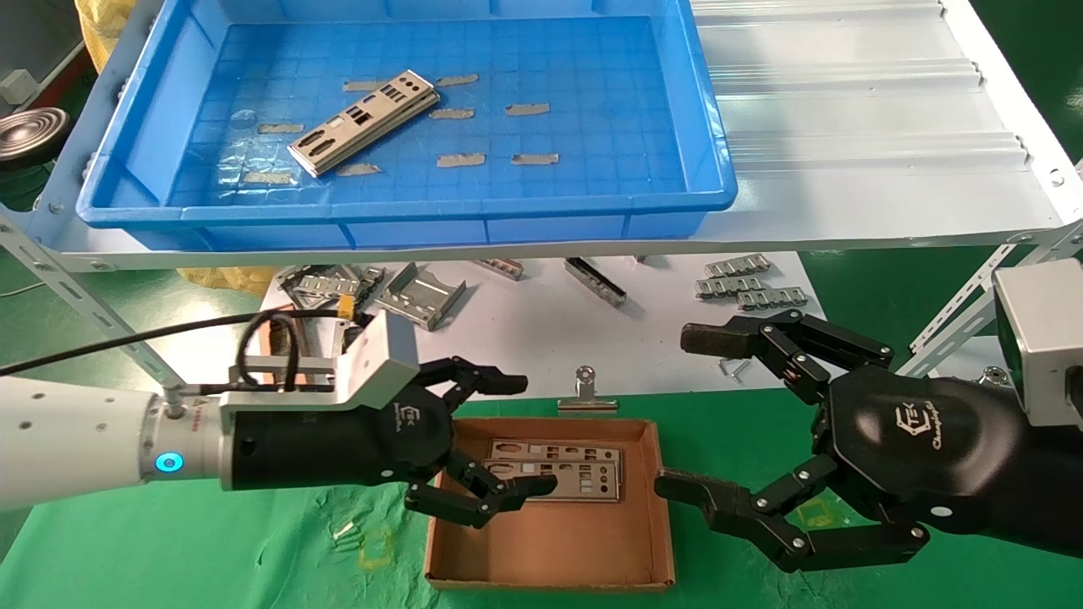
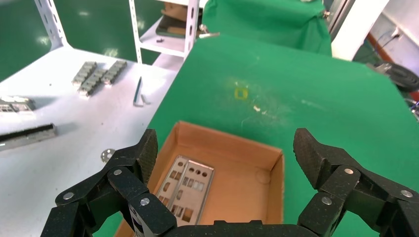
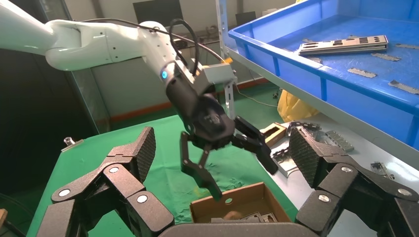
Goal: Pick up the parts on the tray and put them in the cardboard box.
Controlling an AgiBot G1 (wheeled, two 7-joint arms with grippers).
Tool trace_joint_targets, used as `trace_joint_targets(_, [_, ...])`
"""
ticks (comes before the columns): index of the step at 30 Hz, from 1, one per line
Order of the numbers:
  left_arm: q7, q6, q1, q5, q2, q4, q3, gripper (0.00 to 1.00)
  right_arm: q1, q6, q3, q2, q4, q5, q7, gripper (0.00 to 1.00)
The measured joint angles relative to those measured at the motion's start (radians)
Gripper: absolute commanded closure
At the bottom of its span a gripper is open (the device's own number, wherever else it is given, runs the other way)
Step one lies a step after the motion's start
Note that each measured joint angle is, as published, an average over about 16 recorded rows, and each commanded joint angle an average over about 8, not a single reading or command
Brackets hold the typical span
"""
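Both black grippers bear a white logo, its lettering too small to read. The left gripper (image 1: pixel 508 436) hangs with jaws released over the cardboard box (image 1: pixel 550 550), where two parts (image 1: pixel 554 469) lie. The right gripper (image 1: pixel 706 414) waits released just right of it, and seemingly two stacked plates (image 1: pixel 365 121) lie in the far tray (image 1: pixel 406 207).

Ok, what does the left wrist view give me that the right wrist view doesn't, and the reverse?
Only the left wrist view clearly shows the parts lying flat in the cardboard box. Only the right wrist view shows the tray with more parts stacked in it, plus the open left gripper from outside, above the box. Both show the box on the green cloth.
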Motion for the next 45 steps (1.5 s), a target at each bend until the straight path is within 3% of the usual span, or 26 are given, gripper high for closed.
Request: trace_joint_targets(45, [-0.09, 0.178, 0.262, -0.301, -0.338, -0.379, -0.369, 0.0, 0.0, 0.0, 0.0, 0.0, 0.0, 0.0, 0.0, 0.0])
